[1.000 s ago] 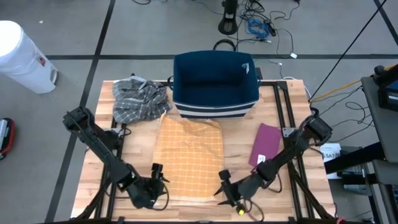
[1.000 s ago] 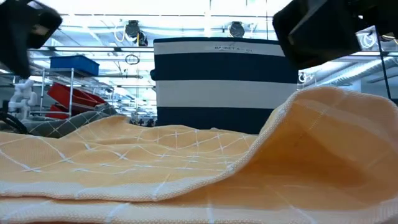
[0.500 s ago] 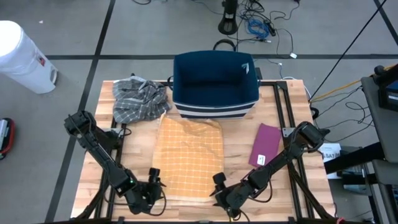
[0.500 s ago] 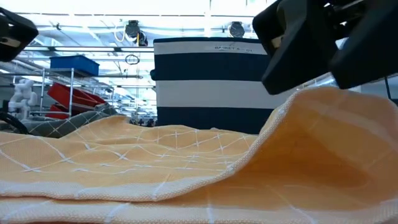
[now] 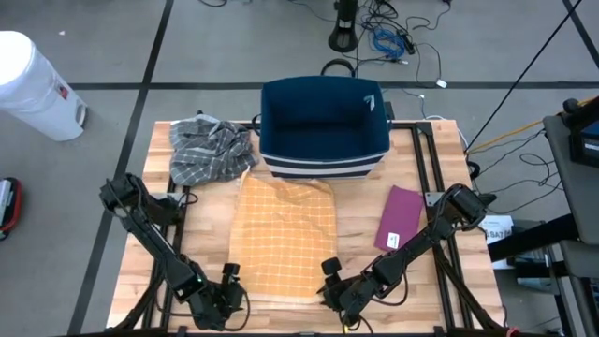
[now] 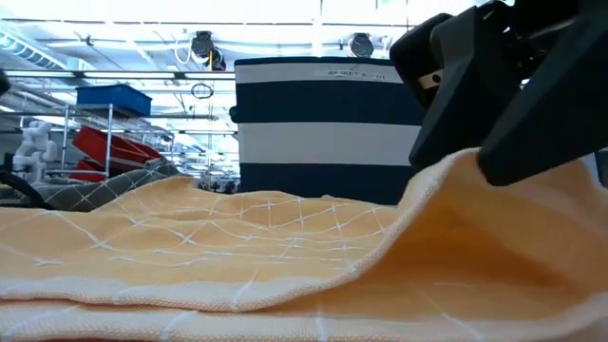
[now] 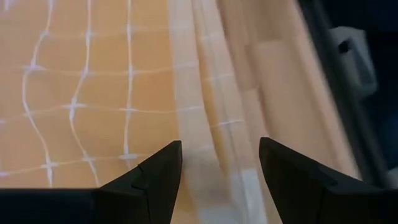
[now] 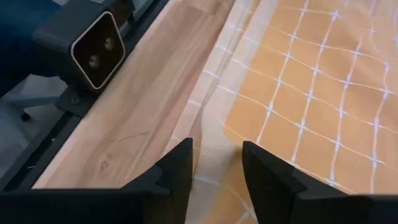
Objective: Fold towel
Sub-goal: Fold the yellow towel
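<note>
Towel: orange-yellow cloth with a white grid pattern (image 5: 283,236), lying spread on the wooden table (image 5: 365,234), long axis running from the near edge toward the navy basket (image 5: 324,126). Its far end touches or lies just beside the basket's striped base. In the low view the towel (image 6: 190,237) shows soft wrinkles across the middle, and its near right-hand corner is raised into a hump.

Left gripper (image 5: 227,285): down at the near left corner of the towel. Wrist view shows both fingers (image 7: 149,180) parted, straddling the towel's pale border strip; nothing is clamped between them. Jaws stand apart, released.

Right gripper (image 5: 328,284): down at the near right corner. Wrist view shows its fingers (image 8: 177,171) set either side of the towel's edge, where the cloth meets bare wood; a gap is visible between them with hem in it. Whether the pads actually pinch the cloth, I cannot tell. In the low view the dark body of this gripper (image 6: 503,95) sits directly on top of the raised corner hump.

Other items on the table: crumpled grey plaid cloth (image 5: 208,148) at the far left, beside the basket; folded maroon cloth (image 5: 402,213) to the right of the towel, apart from it. White bin (image 5: 33,84) on the floor beyond the table's left corner.
</note>
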